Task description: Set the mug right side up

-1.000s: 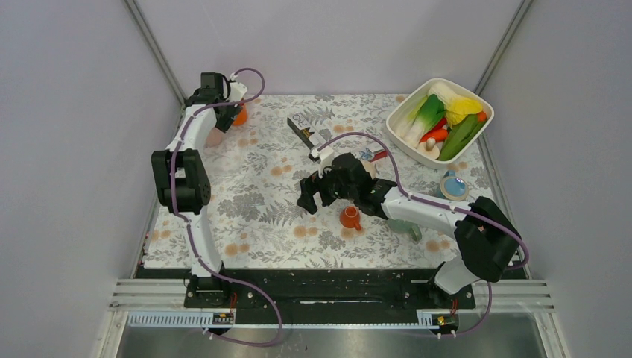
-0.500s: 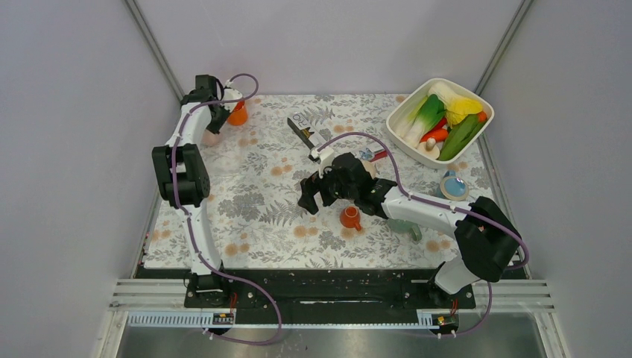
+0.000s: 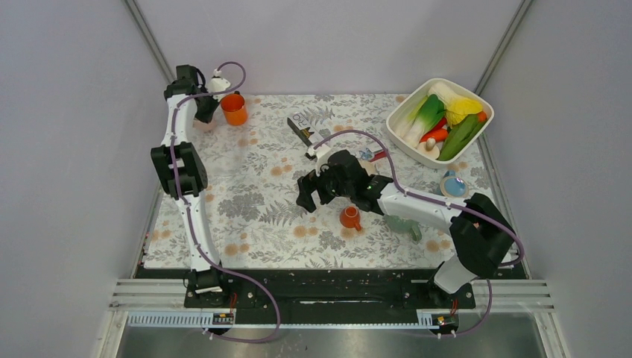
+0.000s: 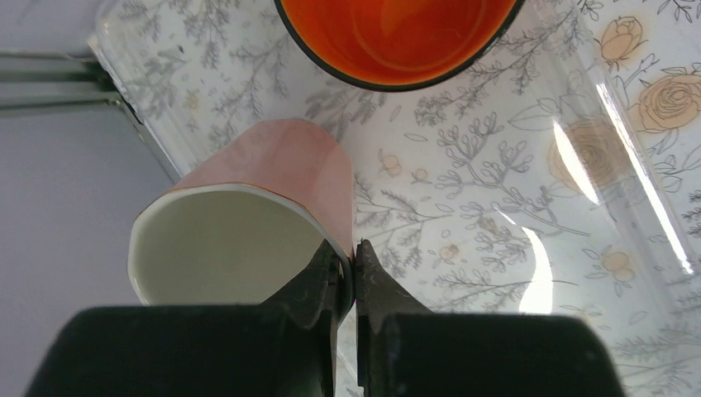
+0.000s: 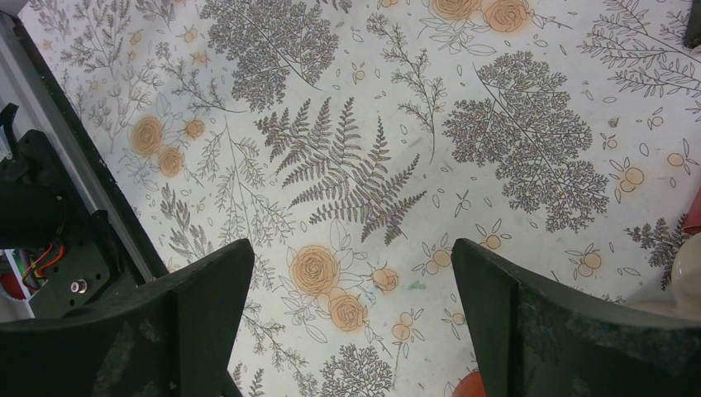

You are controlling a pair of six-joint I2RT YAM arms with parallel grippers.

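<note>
Mug [image 4: 277,165] seems tipped on its side at the far left corner, mouth toward the left gripper [image 4: 354,258], which pinches its rim; right gripper [image 5: 351,248] hangs spread wide, well apart

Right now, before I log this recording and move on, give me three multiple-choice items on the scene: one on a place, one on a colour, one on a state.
1. Where does the white bowl of vegetables stand?
A. far right corner
B. near left corner
C. centre

2. What colour is the outside of the mug pinched by the left gripper?
A. blue
B. pink
C. black

3. How is the right gripper?
A. shut on an orange cup
B. shut on the bowl
C. open, holding nothing

Answers:
1 A, the top view shows it at the far right.
2 B, the left wrist view shows a pink wall around a white inside.
3 C, its jaws stand wide apart with nothing between them.
</note>
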